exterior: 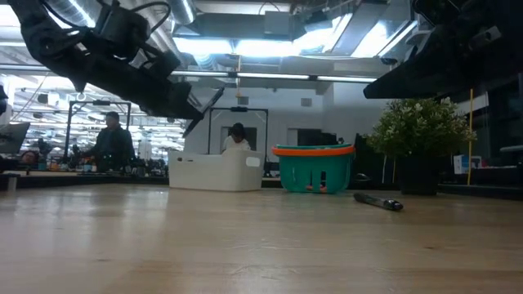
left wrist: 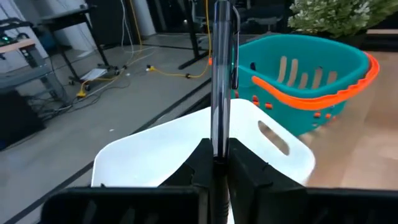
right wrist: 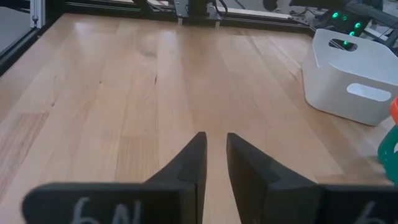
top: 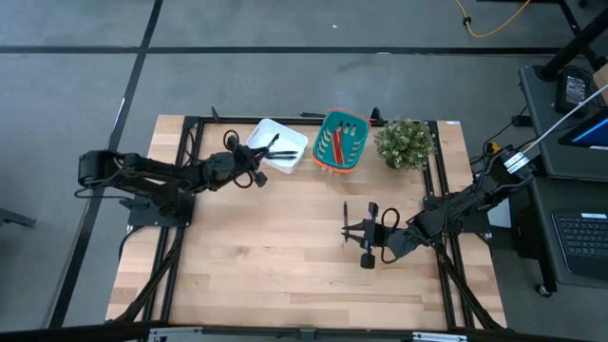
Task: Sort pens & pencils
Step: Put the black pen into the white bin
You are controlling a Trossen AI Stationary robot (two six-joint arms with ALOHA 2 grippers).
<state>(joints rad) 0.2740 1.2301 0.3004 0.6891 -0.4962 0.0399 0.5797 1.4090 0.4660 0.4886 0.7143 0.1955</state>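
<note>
your left hand pinches a black pen upright just above the white bin, where other pens already lie. the pencils sit in the teal basket beside the bin. your right hand, fingers slightly spread and holding nothing, hovers over the desk near one loose pen, well away from the bin.

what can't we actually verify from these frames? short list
- Pen count in the white bin: high view, black sticks too small to count; the low view shows only its wall.
- Pencil count in the teal basket: high view, red sticks overlap.
- Lower end of the pen held by the left claw: left wrist view, hidden between its fingers.
- Loose pen on the table: not in the right wrist view, where the right claw shows nothing between its fingers.
</note>
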